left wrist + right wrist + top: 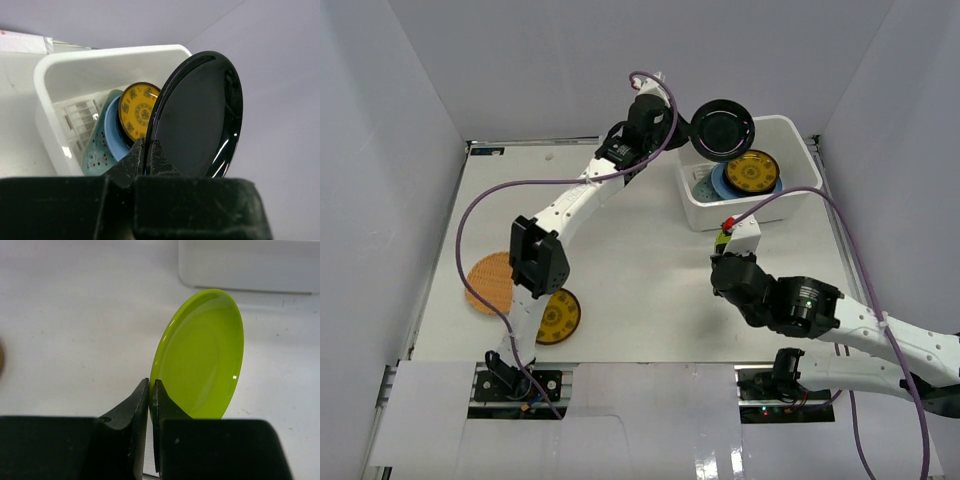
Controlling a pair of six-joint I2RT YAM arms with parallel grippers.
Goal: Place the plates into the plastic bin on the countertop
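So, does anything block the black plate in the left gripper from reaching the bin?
Nothing visible. The left gripper holds the black plate over the plastic bin; the yellow plate and blue plate inside leave floor bare.

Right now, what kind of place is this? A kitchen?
Probably a robot test booth, not a kitchen: plain grey walls box in a white countertop, two robot arms are bolted at its edge, and plates sit in a plastic bin.

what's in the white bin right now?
In the bin: patterned yellow plate on a light blue plate, with a pale green dish beneath. Anything under that stack is covered.
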